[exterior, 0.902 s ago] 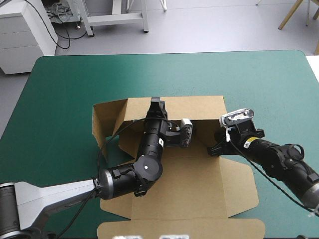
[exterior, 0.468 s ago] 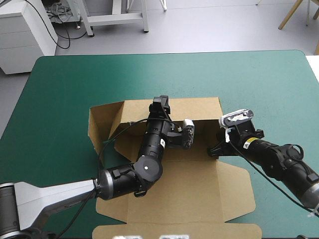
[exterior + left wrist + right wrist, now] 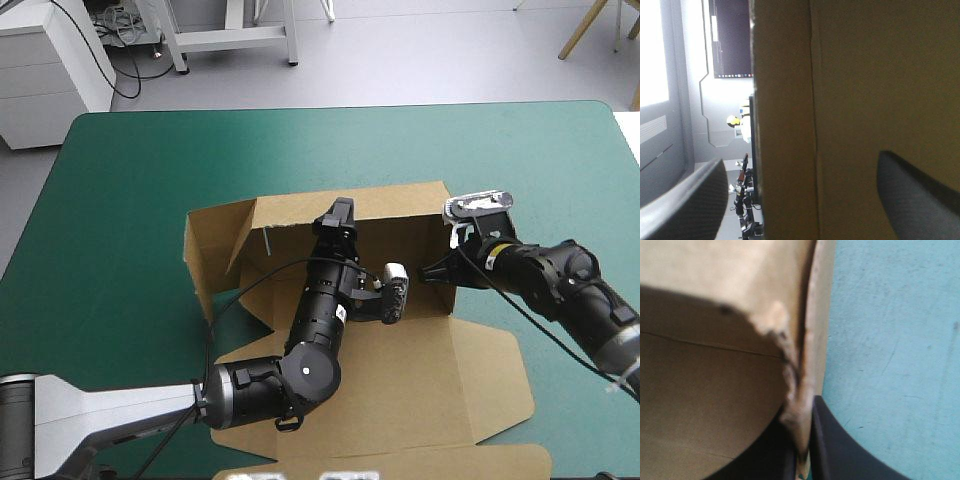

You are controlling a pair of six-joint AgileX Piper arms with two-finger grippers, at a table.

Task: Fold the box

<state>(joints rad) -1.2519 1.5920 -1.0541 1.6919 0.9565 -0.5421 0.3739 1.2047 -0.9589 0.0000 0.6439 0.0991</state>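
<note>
Since the earlier frames the box (image 3: 420,370) has slid toward the lower right of the high view, and its far wall (image 3: 395,205) now stands higher. The right arm has moved slightly up the frame, the left slightly down.

We see the table (image 3: 120,180), under its teal-green cover, filling most of the high view. The brown box lies at its centre, spread from mid-frame down to the bottom edge. Its floor is flat, and the far wall is raised across the middle of the frame. A side flap (image 3: 215,245) stands up at centre left, and a long flap (image 3: 400,465) lies flat along the bottom edge.

The left gripper (image 3: 340,208) reaches up from the lower left to the top edge of the far wall, just left of centre. In its wrist view we find its black fingers (image 3: 690,200) wide apart. The wall's edge stands between them, and we cannot tell whether either finger touches the board.

The right gripper (image 3: 432,270) comes in from the right of the frame to the wall's right end. Its fingers (image 3: 840,445) are all but closed, pinching the ragged board edge between them, with the teal-green cover just beside.
</note>
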